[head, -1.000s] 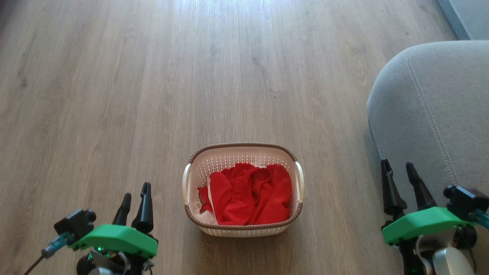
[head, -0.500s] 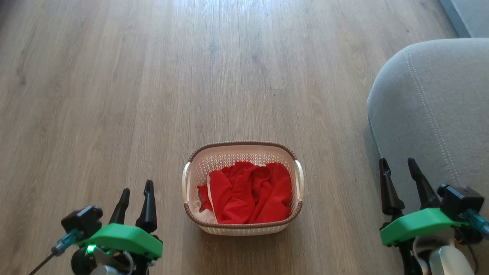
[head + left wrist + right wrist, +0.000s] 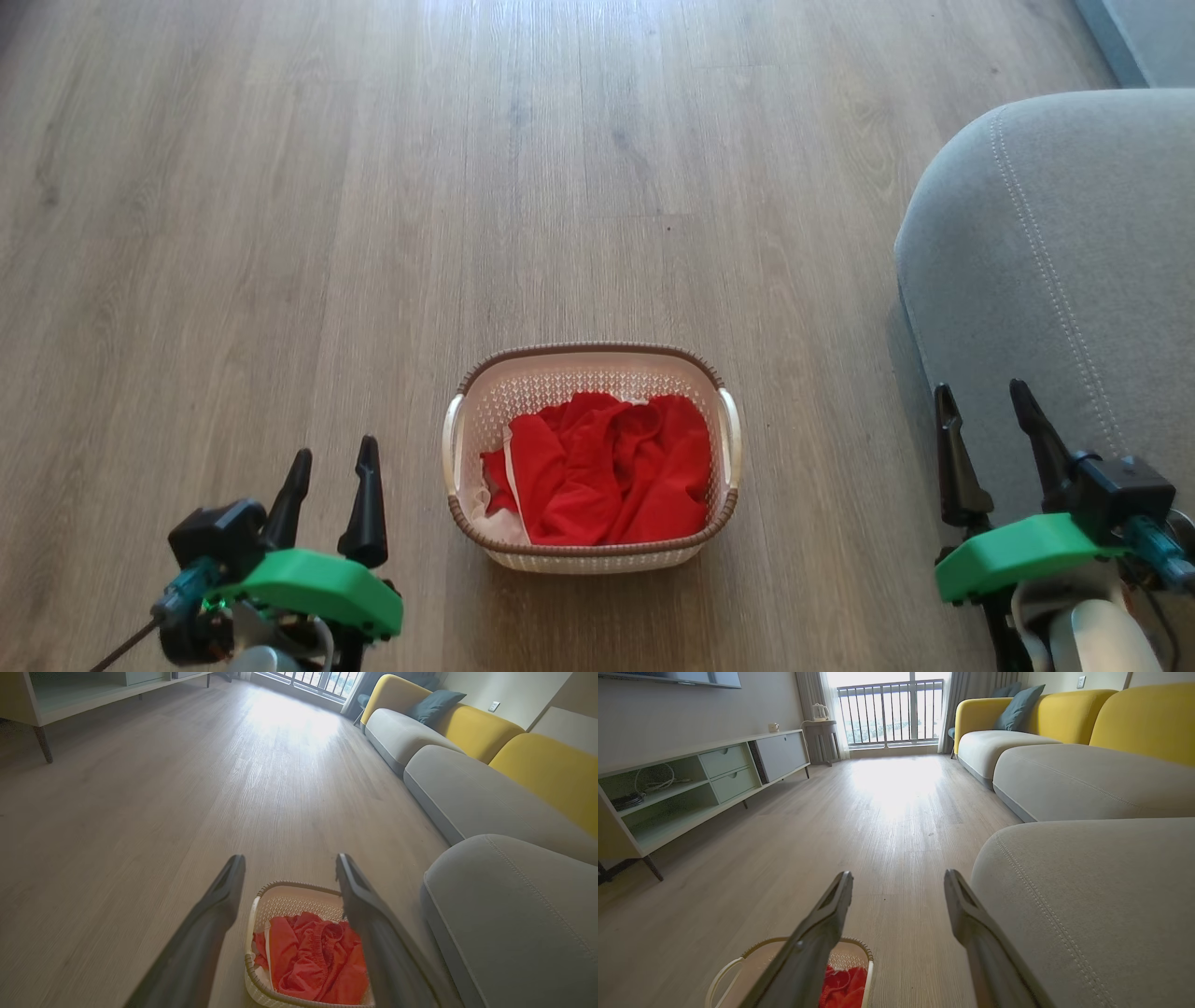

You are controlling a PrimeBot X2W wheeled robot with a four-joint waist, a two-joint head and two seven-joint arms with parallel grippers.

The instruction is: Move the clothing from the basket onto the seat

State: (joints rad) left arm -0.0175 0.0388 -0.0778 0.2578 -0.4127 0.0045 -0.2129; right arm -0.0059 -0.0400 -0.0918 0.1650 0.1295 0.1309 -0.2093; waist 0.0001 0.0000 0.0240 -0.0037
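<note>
Since the earlier head view, the left gripper [image 3: 334, 448] has shifted slightly toward the basket [image 3: 593, 347], and the right gripper [image 3: 980, 387] has turned a little outward. The whole picture has also drifted a little, which indicates camera motion; the basket itself has not been displaced on the floor [image 3: 373, 233].

Current state:
- The fingers of both grippers stand apart and hold nothing.
- The clothing [image 3: 607, 476] lies entirely inside the basket: a crumpled red mass, with a white garment [image 3: 490, 523] showing at the lower left corner.
- The basket rests on the floor between the two grippers, apart from both.
- The seat [image 3: 1074, 252] stands to the robot's right, near the basket but not touching it. No garment lies on it.

Assessment: the change is a small repositioning only. No garment has been transferred, so the task is at its start. In the left wrist view the fingers [image 3: 210, 914] frame the basket, which suggests the left arm is aligning for a first reach into the red fabric.
</note>
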